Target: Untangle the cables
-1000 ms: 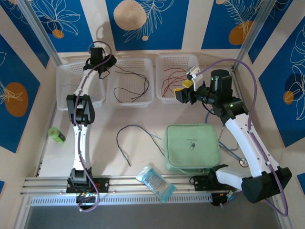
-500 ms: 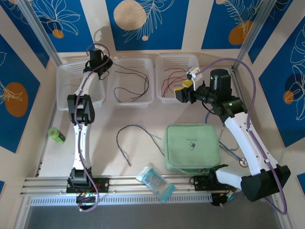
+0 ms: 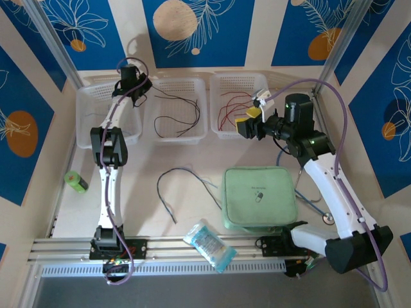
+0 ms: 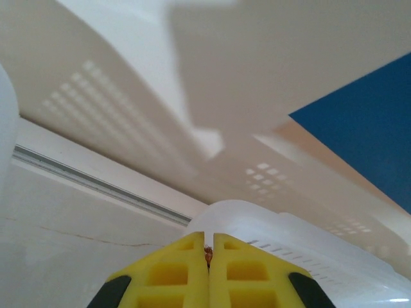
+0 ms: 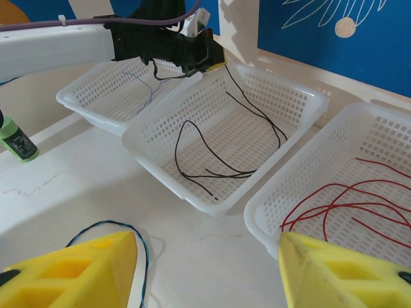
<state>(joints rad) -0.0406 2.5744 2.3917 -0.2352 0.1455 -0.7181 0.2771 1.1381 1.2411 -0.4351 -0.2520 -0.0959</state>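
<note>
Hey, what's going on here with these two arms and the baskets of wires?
Two robot arms are separating tangled wires into white baskets. The left gripper is shut on a black wire at the far corner of the middle basket. The right gripper hangs open and empty before the right basket, which holds red wires. One blue-grey wire lies loose on the table.

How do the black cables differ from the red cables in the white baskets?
Colour: the black cables are dark, the red cables bright red. Place: the black cables lie in the middle basket, the red cables in the right basket. State: one black cable seems to rise to the shut left hand; the red cables all lie loose. Both are thin, looped wires in white perforated baskets.
</note>
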